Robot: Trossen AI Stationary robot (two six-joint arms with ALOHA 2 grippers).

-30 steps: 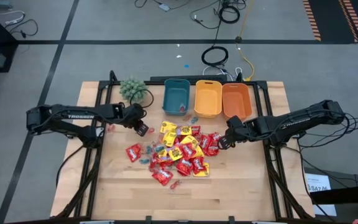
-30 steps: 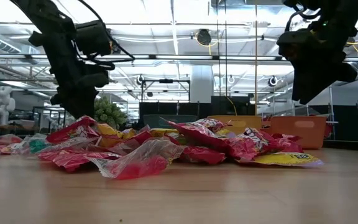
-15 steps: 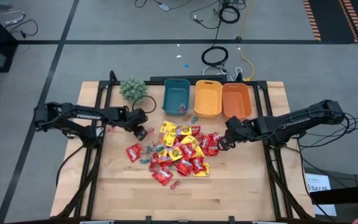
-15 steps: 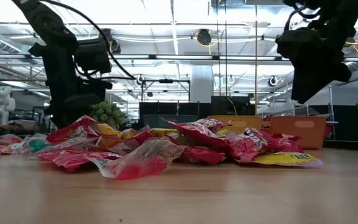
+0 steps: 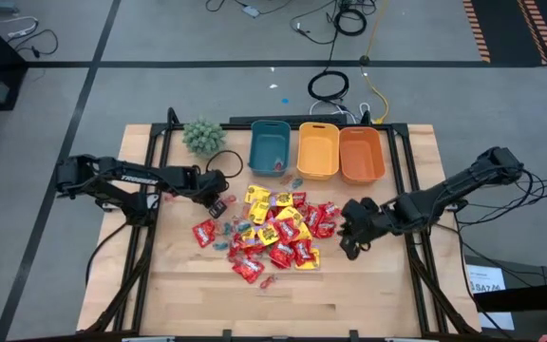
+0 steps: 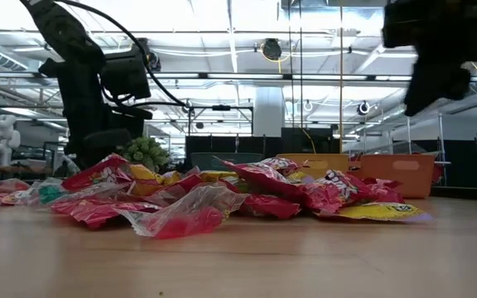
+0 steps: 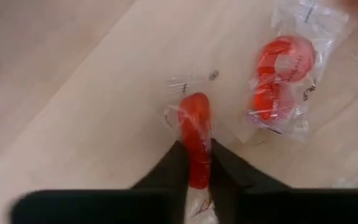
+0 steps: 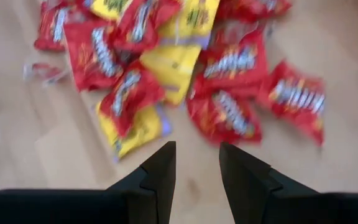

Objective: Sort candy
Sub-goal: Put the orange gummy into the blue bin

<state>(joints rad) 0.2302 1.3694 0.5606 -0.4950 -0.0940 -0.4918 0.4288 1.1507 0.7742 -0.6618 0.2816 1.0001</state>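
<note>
The candy lies in a loose pile [image 5: 272, 233] of red and yellow packets with small pale pieces at mid-table, also in the low view [image 6: 222, 194]. My left gripper [image 5: 218, 205] is at the pile's left edge, shut on a small red candy in a clear wrapper [image 7: 194, 118]. A second clear-wrapped red ring candy [image 7: 283, 79] lies flat on the wood beside it. My right gripper [image 5: 350, 240] [image 8: 196, 167] is open, just right of the pile and nearer the near edge, with nothing between its fingers. My left gripper pinches the red candy by its near end [image 7: 197, 163] between its two fingers [image 7: 174, 168], which lie along the candy's length. The candy's other end and its clear wrapper tail [image 7: 180, 84] stick out past the fingertips over the wood. Whether it rests on the table I cannot tell.
Three bins stand side by side at the far edge: teal [image 5: 270, 148], yellow [image 5: 317, 150], orange [image 5: 362, 155]. A small green spiky plant [image 5: 202, 136] sits left of them. Bare wood shows left of the pile, right of it, and along the near edge [image 5: 283, 313].
My right gripper has drawn back from the pile's right edge toward the near edge of the table, staying open. My left gripper has moved down and slightly toward the near edge beside the pile's left side.
</note>
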